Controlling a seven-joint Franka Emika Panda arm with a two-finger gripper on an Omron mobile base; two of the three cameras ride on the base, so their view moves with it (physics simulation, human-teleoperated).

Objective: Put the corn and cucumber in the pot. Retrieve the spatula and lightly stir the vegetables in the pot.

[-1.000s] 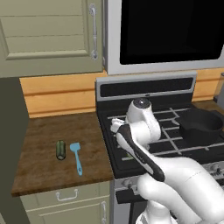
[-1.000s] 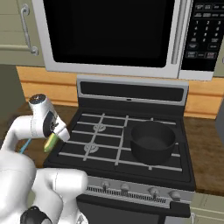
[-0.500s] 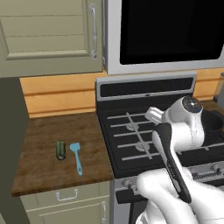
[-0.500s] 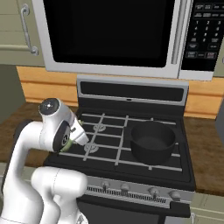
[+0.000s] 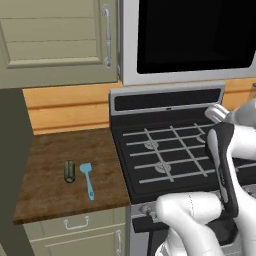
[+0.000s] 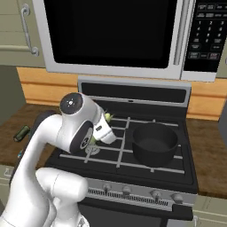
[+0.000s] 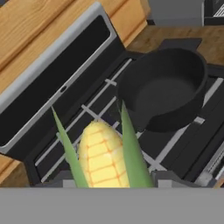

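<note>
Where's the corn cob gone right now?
The corn is held in the robot's hand, up over the stove grates, just left of the empty black pot in the right base view.

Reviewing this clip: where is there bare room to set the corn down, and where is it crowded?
The low black pot has an unoccupied interior. The stove grates left of it are bare. On the wooden counter, the dark green cucumber and light-blue spatula crowd the middle; the back strip by the wall is free. The gripper holds the yellow corn cob.
</note>
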